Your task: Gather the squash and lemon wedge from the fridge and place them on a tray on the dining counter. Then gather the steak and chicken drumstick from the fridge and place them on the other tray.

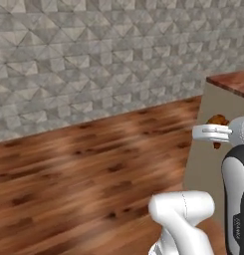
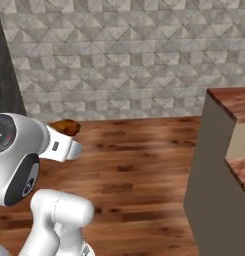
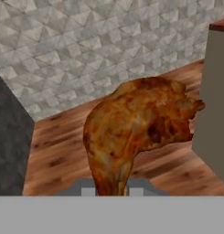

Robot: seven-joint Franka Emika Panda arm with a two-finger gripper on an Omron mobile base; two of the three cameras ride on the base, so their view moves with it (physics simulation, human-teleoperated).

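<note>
On the left we see the grey fridge (image 3: 10, 137) side. In the middle, our fingers (image 3: 111, 191) are closed narrow on the thin end of the chicken drumstick (image 3: 141, 123), above the wooden floor (image 2: 144, 165). On the right stands the dining counter (image 2: 229, 102).

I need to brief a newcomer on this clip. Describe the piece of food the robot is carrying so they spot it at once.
Start at the grey stone-tile wall above the wood floor, with the beige base of the dining counter at the right. In front of them the hand is shut on the narrow end of the chicken drumstick. It is glossy, roasted orange-brown and lumpy, the one food item against flat surfaces.
</note>
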